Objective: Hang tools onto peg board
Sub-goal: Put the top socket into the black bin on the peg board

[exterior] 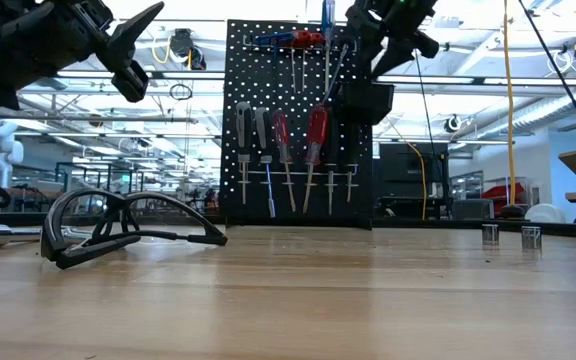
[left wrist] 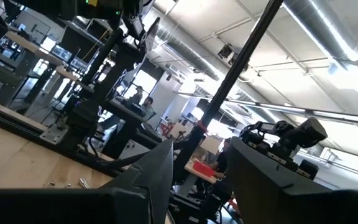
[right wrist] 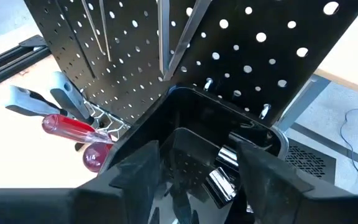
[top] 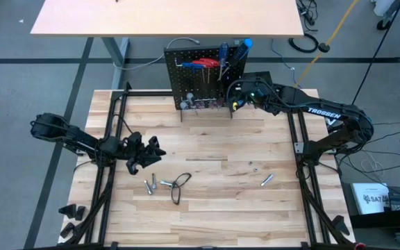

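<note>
The peg board (top: 198, 78) stands upright at the table's far edge. Red-handled screwdrivers (exterior: 314, 128) and other tools hang on its hooks. Its small black bin (right wrist: 197, 118) holds silver bits (right wrist: 221, 179). My right gripper (right wrist: 197, 180) is open just above the bin (exterior: 368, 102), and nothing is between its fingers. My left gripper (top: 144, 153) is open and empty, raised over the table's left side. A pair of black safety glasses (top: 179, 186) and silver bits (top: 151, 186) lie on the near table. Another bit (top: 267, 180) lies to the right.
The arms' black frame rails (top: 110, 173) run along both sides of the wooden table (top: 214, 222). A second tan table (top: 165, 17) stands beyond the peg board. Cables and a box (top: 370, 198) lie on the floor at the right.
</note>
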`<state>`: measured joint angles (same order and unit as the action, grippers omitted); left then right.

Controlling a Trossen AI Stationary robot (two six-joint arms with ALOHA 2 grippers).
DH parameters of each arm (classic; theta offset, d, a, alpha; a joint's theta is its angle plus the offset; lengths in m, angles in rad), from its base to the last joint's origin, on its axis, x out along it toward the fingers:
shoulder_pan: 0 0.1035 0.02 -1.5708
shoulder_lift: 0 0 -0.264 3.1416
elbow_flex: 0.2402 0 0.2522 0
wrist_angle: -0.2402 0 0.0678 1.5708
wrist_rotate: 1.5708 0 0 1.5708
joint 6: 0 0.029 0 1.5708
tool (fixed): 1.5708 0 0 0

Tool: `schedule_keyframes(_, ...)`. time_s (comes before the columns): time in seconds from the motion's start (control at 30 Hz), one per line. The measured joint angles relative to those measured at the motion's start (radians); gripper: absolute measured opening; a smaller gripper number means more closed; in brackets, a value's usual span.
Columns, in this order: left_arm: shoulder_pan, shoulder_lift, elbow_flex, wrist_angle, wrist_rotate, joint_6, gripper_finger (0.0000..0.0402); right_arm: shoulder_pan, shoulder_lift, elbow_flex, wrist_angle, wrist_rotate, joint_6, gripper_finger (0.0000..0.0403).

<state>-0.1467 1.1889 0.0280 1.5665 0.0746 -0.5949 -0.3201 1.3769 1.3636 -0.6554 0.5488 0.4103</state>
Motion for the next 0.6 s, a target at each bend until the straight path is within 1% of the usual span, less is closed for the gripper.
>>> schedule_keyframes(0.17,0.0,0.0,0.0,0.005,0.007,-0.002,0.0152,0.007,0.0,0.0,-0.019,-0.013,0.007,0.0227)
schedule_keyframes(0.4,-0.008,0.0,0.015,-0.004,0.011,0.026,0.0152,0.06,0.0,0.0,-0.067,-0.178,0.036,0.0229)
schedule_keyframes(0.53,-0.038,0.0,0.061,-0.082,0.02,0.088,0.0152,0.122,0.0,0.0,-0.109,-0.235,0.069,0.0225)
schedule_keyframes(0.6,-0.053,0.0,0.095,-0.156,0.023,0.128,0.0152,0.168,0.0,0.0,-0.131,-0.245,0.085,0.0225)
